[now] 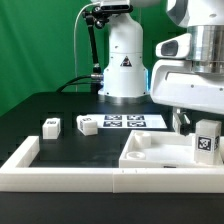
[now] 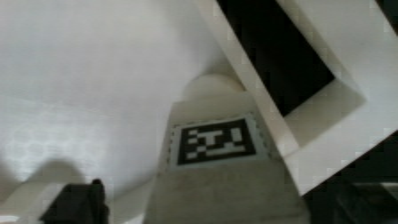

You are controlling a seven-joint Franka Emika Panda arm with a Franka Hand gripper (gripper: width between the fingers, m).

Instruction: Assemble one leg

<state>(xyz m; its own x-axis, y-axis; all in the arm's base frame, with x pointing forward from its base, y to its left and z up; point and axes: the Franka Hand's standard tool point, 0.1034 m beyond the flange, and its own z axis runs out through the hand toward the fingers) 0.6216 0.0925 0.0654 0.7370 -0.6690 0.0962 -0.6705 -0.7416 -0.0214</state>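
Observation:
One leg, a small white post with a black-and-white tag, stands upright on the near right corner of the large white panel. My gripper hangs right over it with the jaws straddling its top. In the wrist view the leg fills the middle. A dark finger stands apart from the leg's side, with white panel showing between them. The gripper looks open around the leg. Two more legs lie loose at the exterior view's left.
The marker board lies behind the panel, in front of the robot base. A low white wall runs along the table's front and left. A green backdrop stands behind.

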